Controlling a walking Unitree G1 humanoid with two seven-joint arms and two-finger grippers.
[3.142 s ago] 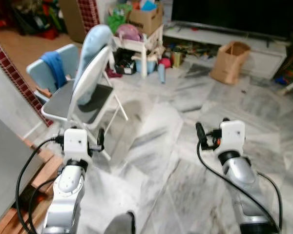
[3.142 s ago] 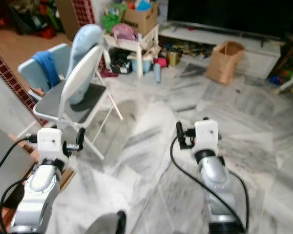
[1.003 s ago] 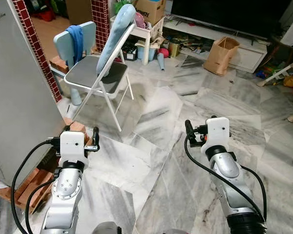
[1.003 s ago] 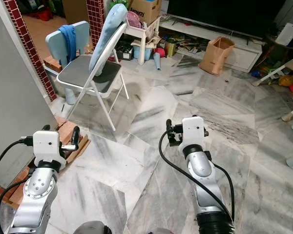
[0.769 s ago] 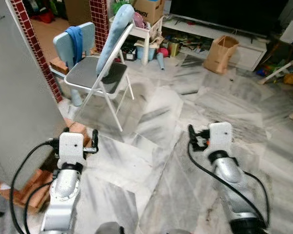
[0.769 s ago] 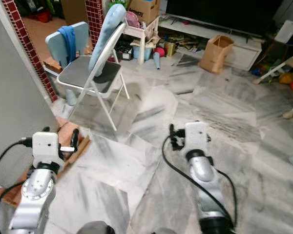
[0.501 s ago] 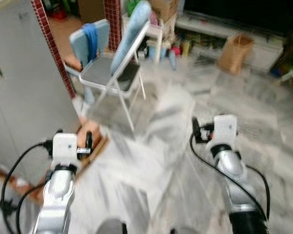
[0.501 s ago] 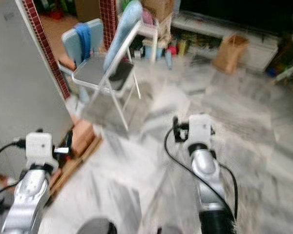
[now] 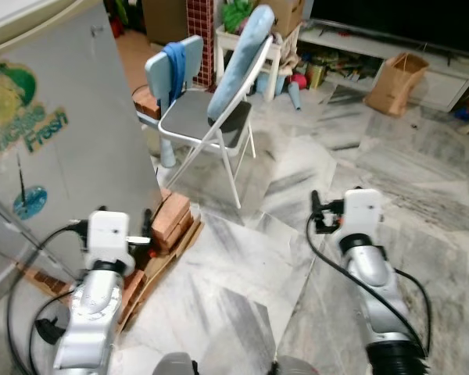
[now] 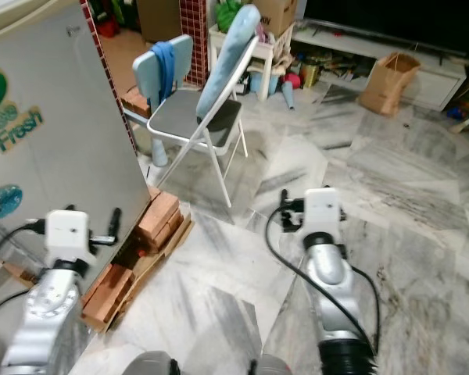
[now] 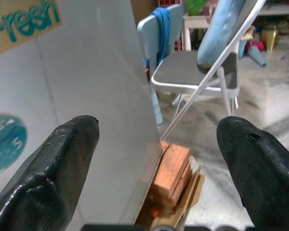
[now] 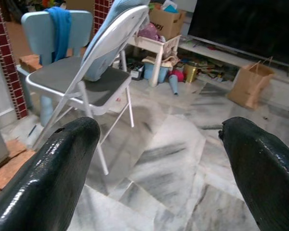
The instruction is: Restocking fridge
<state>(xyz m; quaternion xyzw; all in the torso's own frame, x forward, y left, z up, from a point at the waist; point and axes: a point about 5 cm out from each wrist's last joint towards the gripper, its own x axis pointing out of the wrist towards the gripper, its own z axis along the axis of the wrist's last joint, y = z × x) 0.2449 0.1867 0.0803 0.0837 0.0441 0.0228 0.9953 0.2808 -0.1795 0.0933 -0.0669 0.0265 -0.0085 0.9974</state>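
The left pincer is held out at the lower left of the head view with its two black fingers spread wide and nothing between them; it is raised just in front of the grey door of the fridge, which fills the upper left of the frame and is marked with a green and teal "Fresh" sticker. The right pincer is held at the centre right of the frame over the marble floor, its fingers likewise parted and empty. Below the left pincer, a stack of red bricks is seen on wooden boards at the fridge's foot. Beyond it, in the upper centre, a white folding chair is set on the floor with a light blue cushion leaned against its back, and a small pale blue chair draped with a blue cloth is placed just behind it. At the top of the frame a cluttered white stand and a cardboard box are seen, and at the upper right a brown paper bag is stood before a low white TV unit.
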